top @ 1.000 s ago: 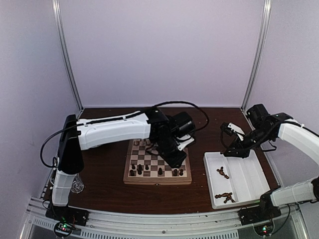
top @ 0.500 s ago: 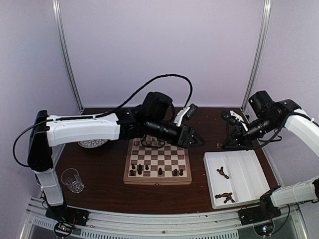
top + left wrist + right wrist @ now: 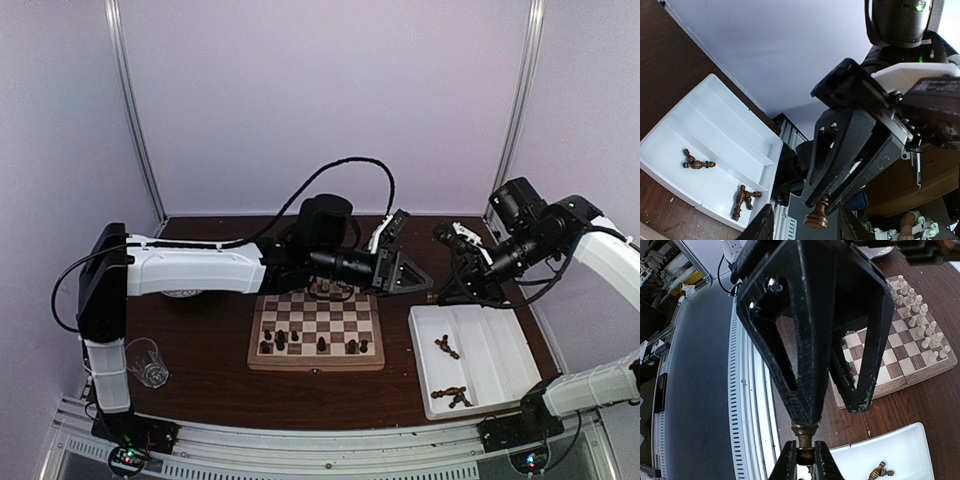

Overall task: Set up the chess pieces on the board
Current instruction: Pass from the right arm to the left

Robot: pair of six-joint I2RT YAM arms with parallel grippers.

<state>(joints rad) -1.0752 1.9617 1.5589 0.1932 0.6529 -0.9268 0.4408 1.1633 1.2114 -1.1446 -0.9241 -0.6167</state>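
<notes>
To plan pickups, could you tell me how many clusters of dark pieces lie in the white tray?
2 clusters in the tray: one midway, one near its near edge; overlapping pieces may hide others.

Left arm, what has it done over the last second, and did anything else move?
The left arm left the board and swung right, bringing the open left gripper up to the right gripper, which shifted slightly toward it and holds a dark brown piece. The chessmen on the board and the loose pieces in the tray stayed put.
</notes>
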